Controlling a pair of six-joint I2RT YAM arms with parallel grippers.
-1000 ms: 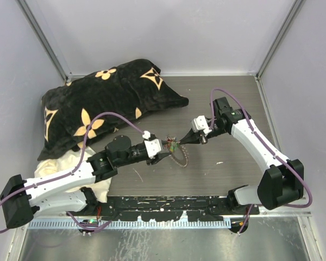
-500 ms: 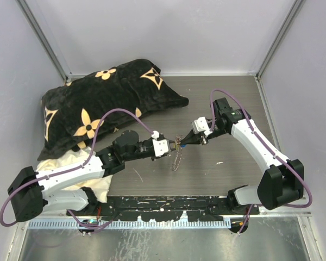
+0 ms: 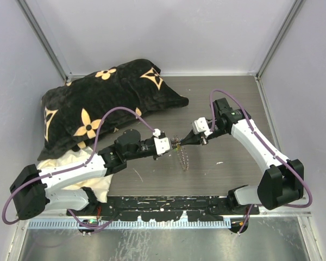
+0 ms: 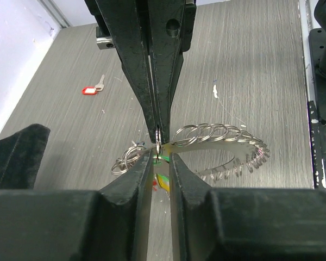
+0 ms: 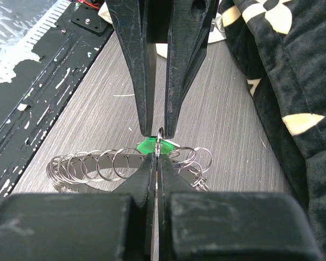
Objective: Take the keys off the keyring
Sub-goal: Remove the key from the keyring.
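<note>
1. The keyring (image 3: 183, 159) hangs near the table centre from the point where both grippers meet. Whether its lower end touches the table (image 3: 228, 179) cannot be told. Risk: the coil is springy and unsupported, so an abrupt pull is likely to set it swinging and load the grasp.
2. The right gripper (image 5: 156, 157) is clamped on a small split ring (image 4: 159, 145), with a green key head (image 5: 146, 145) just beside it. Risk: the wire is thin and is held only at the very tips, so any twist may let it slip and drop the whole keyring.
3. The left gripper (image 4: 162, 159) has its jaws narrowly apart around coloured key heads. It does not grip anything yet. Risk: with no firm hold here, pulling drags the keyring instead of freeing a key. The opposing tips almost touch and may collide.
4. A red key (image 4: 91, 90) lies loose on the table, farther right. Risk: a released key may bounce away.
5. The cushion (image 3: 108, 103) lies far left. Risk: a flung key would be hard to find on its dark fabric.
</note>
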